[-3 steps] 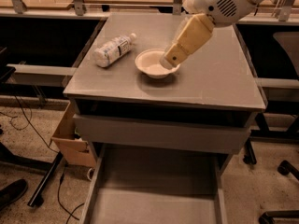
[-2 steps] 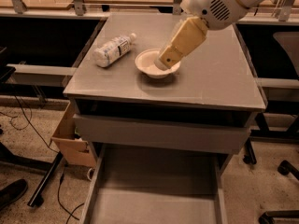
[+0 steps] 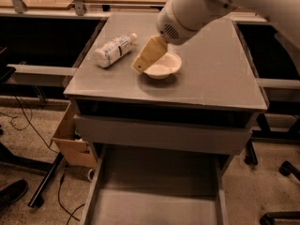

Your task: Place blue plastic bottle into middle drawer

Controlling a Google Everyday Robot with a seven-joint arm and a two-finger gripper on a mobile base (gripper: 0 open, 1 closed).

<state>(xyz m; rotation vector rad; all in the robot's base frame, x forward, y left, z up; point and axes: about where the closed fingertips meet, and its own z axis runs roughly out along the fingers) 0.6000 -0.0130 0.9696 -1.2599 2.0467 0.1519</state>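
Observation:
The blue plastic bottle (image 3: 112,50) is clear with a whitish label and white cap. It lies on its side on the cabinet top (image 3: 206,74), at the back left, cap pointing right. The gripper (image 3: 138,67) hangs from the white arm (image 3: 197,8) and shows as a tan piece tilted down to the left. It is over the left rim of a cream bowl (image 3: 161,66), a short way right of the bottle and not touching it. The middle drawer (image 3: 154,196) is pulled out, its grey floor bare.
A plain grey drawer front (image 3: 159,135) sits shut above the open drawer. A cardboard box (image 3: 70,142) and cables (image 3: 23,125) lie on the floor to the left. Chair casters (image 3: 281,172) stand at the right. Dark shelving flanks the cabinet.
The arm and gripper have moved left, from over the bowl's right side to its left rim, nearer the bottle. The bottle and bowl have not moved.

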